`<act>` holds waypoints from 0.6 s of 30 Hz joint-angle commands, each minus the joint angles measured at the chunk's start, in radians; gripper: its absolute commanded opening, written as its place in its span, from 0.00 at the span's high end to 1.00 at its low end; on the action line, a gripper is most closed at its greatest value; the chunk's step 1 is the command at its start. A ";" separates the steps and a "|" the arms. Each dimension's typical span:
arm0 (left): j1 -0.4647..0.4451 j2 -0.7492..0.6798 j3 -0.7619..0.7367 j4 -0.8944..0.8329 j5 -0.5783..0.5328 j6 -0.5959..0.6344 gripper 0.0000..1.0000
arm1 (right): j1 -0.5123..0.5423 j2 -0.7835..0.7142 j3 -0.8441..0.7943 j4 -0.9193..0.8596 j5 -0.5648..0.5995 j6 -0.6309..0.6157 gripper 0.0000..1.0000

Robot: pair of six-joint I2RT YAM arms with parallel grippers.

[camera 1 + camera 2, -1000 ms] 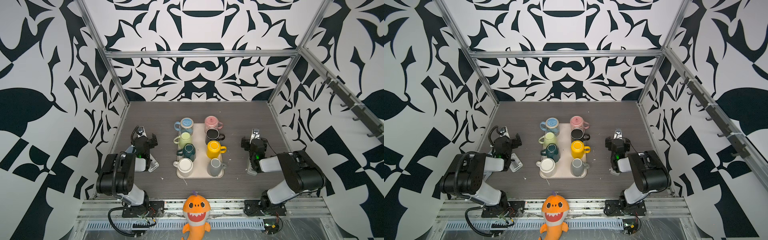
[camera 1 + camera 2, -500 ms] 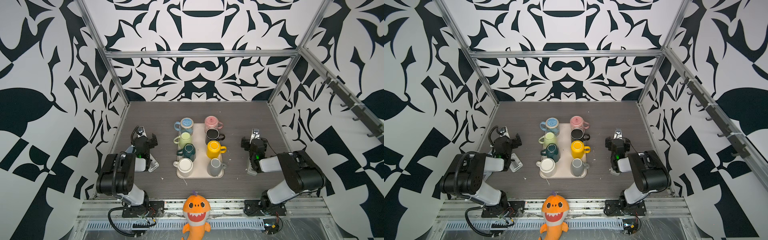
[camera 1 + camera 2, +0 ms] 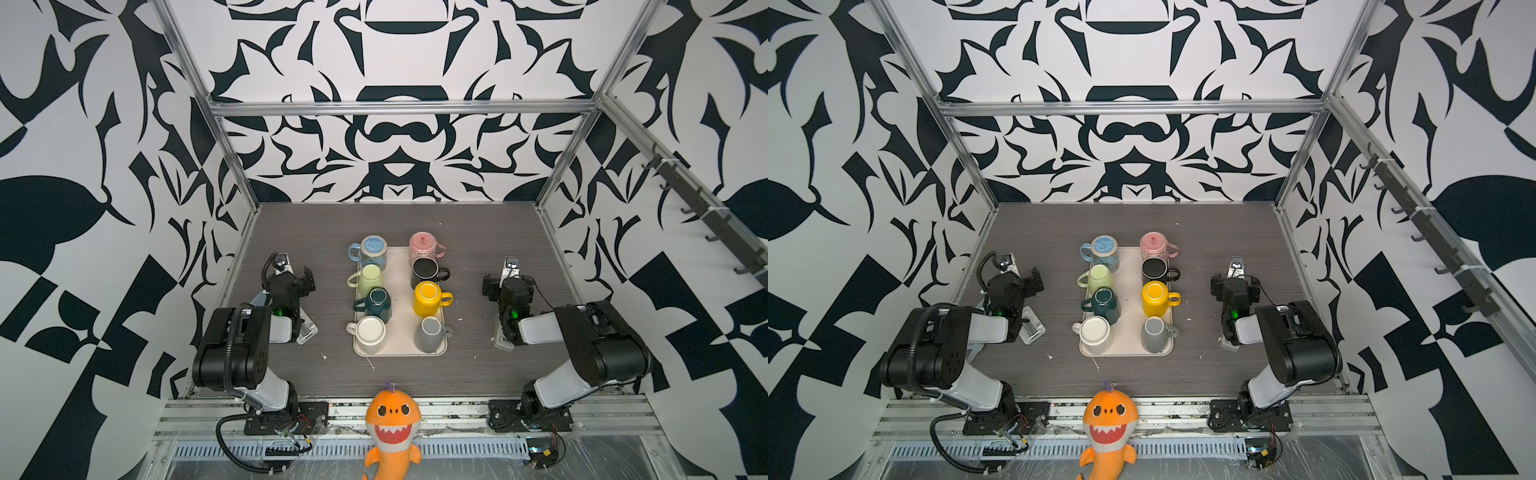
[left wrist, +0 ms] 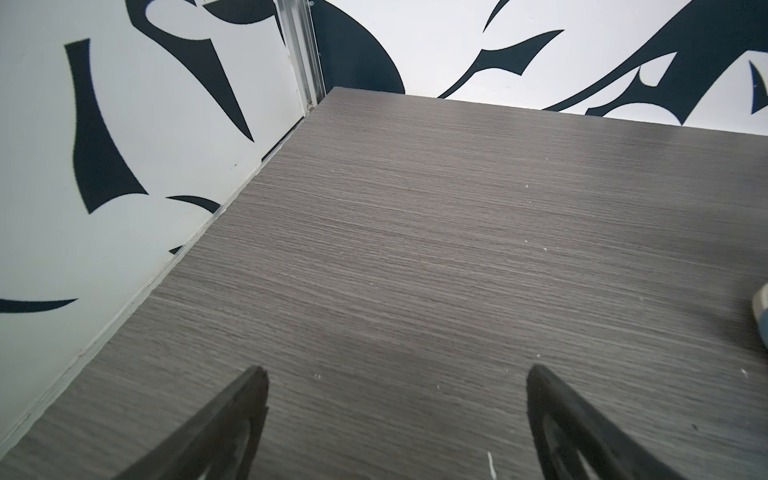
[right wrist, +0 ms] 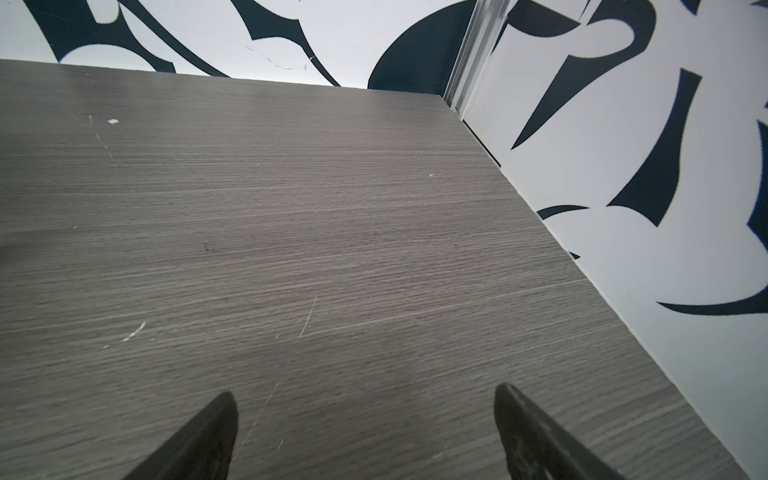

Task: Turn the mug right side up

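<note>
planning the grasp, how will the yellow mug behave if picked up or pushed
The yellow mug looks like glazed ceramic, so it is probably rigid and slippery to grip. Its handle juts to one side, so it may twist when lifted. Standing squat on the tray, it should slide rather than tip, likely bumping the black mug.

A grey wood-grain desk (image 3: 478, 249) carries a cream tray (image 3: 401, 337) at its middle, with white specks (image 3: 324, 356) near the tray.

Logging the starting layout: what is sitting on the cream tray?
Eight mugs in two rows of four: blue, light green, teal, white; pink, black, yellow, grey. They cover most of the tray's surface, so whatever lies beneath them cannot be seen.
</note>
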 commanded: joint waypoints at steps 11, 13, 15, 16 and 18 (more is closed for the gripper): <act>0.002 -0.166 0.073 -0.241 -0.049 -0.013 0.00 | 0.023 -0.208 0.117 -0.298 0.107 0.013 0.11; 0.001 -0.252 0.112 -0.353 -0.057 -0.022 0.00 | 0.028 -0.284 0.159 -0.408 0.108 0.022 0.12; -0.001 -0.366 0.143 -0.438 -0.041 -0.047 0.01 | 0.033 -0.367 0.225 -0.585 0.085 0.082 0.14; -0.002 -0.403 0.158 -0.477 -0.033 -0.069 0.00 | 0.034 -0.394 0.267 -0.674 0.074 0.124 0.16; -0.004 -0.481 0.198 -0.564 -0.005 -0.122 0.00 | 0.038 -0.436 0.364 -0.877 0.036 0.251 0.21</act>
